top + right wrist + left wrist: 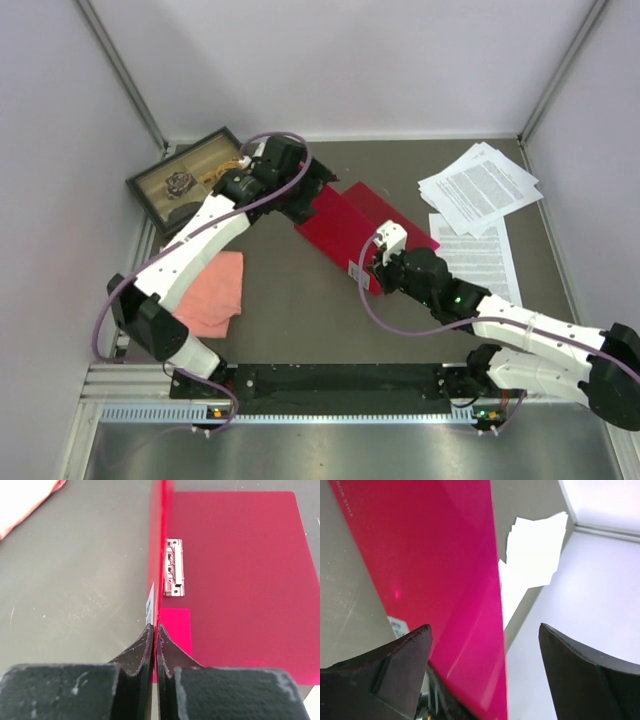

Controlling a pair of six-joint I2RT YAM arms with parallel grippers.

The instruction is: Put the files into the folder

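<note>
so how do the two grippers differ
The right gripper has jaws shut on the raised cover of the folder; the left gripper has jaws wide open, the cover between them ungripped. Right is at the folder's near end, left at its far end. Both are at the folder.

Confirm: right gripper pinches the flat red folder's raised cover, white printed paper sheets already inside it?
No: the white printed paper sheets lie on the table beside the flat red folder, not inside, per the top external view. Rest holds.
</note>
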